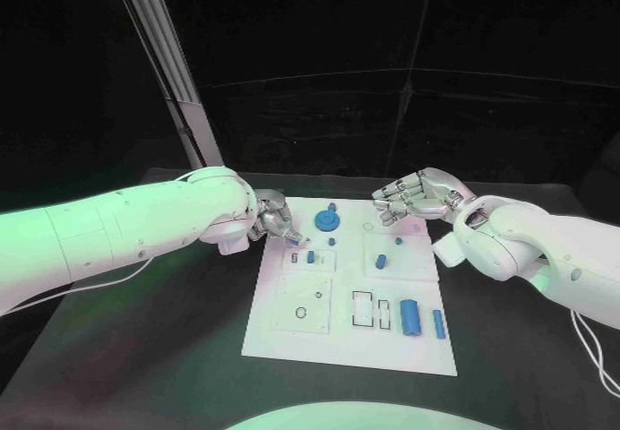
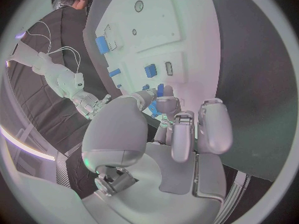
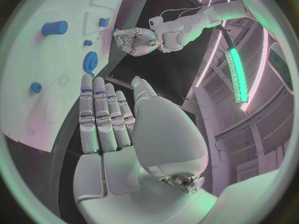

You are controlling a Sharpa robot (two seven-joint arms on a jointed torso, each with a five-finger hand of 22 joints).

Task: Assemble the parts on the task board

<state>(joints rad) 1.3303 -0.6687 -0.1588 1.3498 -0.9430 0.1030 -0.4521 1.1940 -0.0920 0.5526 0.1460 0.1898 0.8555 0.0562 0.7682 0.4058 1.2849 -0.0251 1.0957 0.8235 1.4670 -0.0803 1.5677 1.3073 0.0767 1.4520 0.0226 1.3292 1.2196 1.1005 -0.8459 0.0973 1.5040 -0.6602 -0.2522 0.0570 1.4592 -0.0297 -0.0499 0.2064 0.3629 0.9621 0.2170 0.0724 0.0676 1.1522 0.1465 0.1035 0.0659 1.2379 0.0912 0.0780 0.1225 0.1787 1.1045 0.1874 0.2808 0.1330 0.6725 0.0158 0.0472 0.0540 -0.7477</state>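
Lying on the black tabletop [image 1: 155, 349], the white task board [image 1: 297, 340] is the landmark. Left hand [image 1: 274, 219] at its far-left corner pinches a small blue part [image 1: 293, 236]; right hand [image 1: 416, 197] hovers over its far-right edge, fingers [image 3: 99, 114] together and straight — holding nothing. A blue gear [image 1: 326, 219] stands near the far edge, blue cylinder [image 1: 409, 316] near-right.
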